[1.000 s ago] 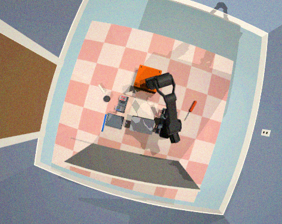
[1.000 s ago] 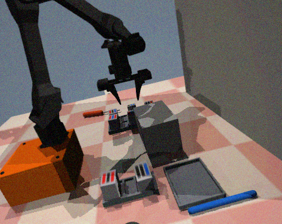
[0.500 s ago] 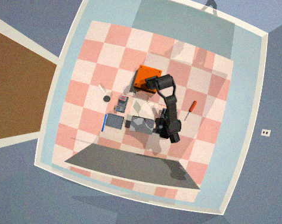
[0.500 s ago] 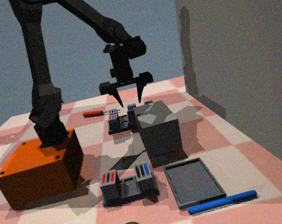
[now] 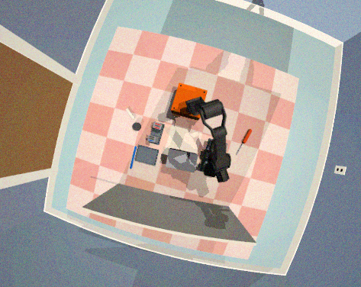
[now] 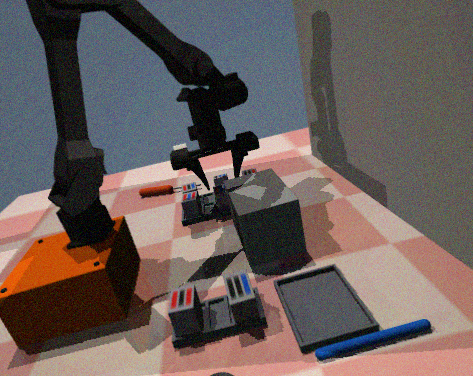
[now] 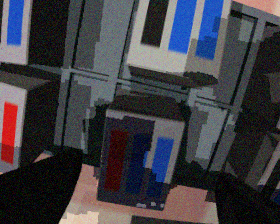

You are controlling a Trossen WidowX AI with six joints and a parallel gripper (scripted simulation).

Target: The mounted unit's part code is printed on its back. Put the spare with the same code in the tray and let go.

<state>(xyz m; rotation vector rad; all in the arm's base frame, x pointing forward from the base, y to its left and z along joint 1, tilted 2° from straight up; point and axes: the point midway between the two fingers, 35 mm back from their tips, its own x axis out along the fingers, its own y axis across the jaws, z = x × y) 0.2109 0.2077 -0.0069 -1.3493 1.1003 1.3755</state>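
Top view: a pink-checked worktop (image 5: 115, 61) sits inside pale blue walls, with a grey panel at 6 o'clock. Hand (image 6: 219, 172), partly open and empty, straddles the red-blue-blue spare (image 7: 136, 163) in the far rack (image 6: 198, 207). Tray (image 6: 323, 306) lies at 9 o'clock of the unit (image 6: 267, 218).

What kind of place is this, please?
Probably a parts-sorting workbench: an arm on an orange base, racks of coded spares, a tray, and a screwdriver on a checkered table.

Tray (image 6: 326, 305) right of near rack (image 6: 216, 312); far rack (image 6: 198, 205) behind mounted unit (image 6: 268, 220)
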